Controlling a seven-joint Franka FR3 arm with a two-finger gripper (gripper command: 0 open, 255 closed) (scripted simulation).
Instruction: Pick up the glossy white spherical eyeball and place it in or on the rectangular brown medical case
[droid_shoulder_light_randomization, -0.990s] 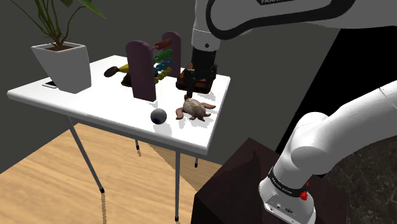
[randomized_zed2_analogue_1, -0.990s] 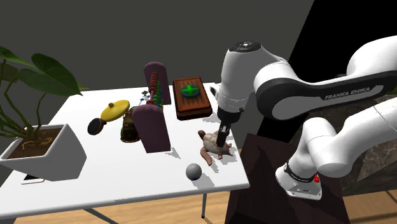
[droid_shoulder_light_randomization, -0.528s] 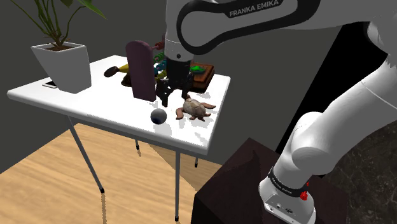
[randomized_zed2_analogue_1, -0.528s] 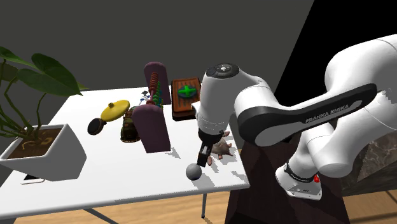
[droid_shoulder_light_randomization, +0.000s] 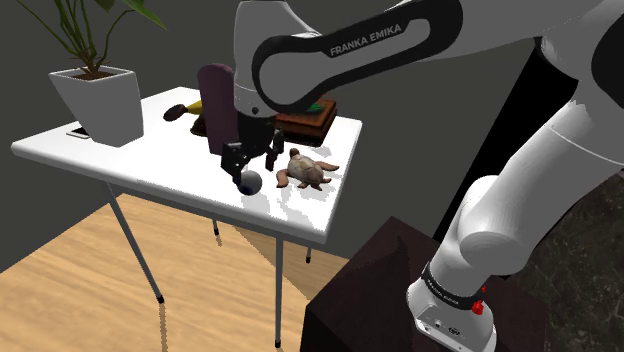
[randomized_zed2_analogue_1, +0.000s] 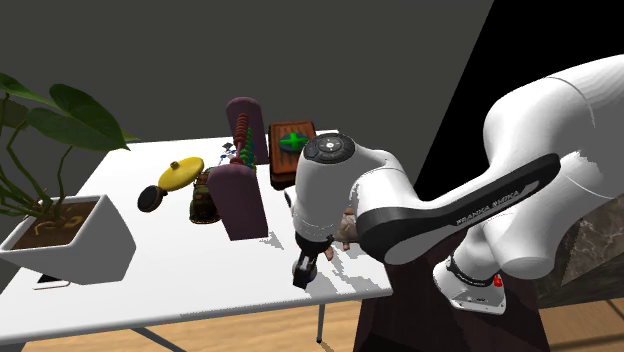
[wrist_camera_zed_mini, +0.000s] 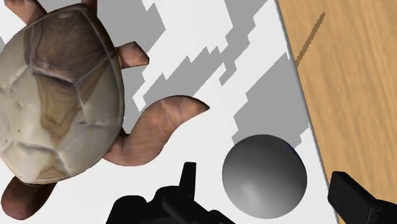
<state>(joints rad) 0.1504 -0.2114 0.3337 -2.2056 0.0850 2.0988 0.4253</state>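
White table (droid_shoulder_light_randomization: 90, 160), near the edge above the wooden floor (wrist_camera_zed_mini: 356, 76): the gripper (wrist_camera_zed_mini: 267, 194) stands released, its fingers (wrist_camera_zed_mini: 353, 197) apart on either side of the grey ball (wrist_camera_zed_mini: 264, 177), which rests on the table top. The wrist view shows clearance on both sides and no contact; the shoulder view cannot settle this. A brown turtle figure (wrist_camera_zed_mini: 60, 95) lies just beside the ball. The brown case (randomized_zed2_analogue_1: 285, 165) sits well apart, towards the far edge. The second exterior view shows a green cross on its lid.
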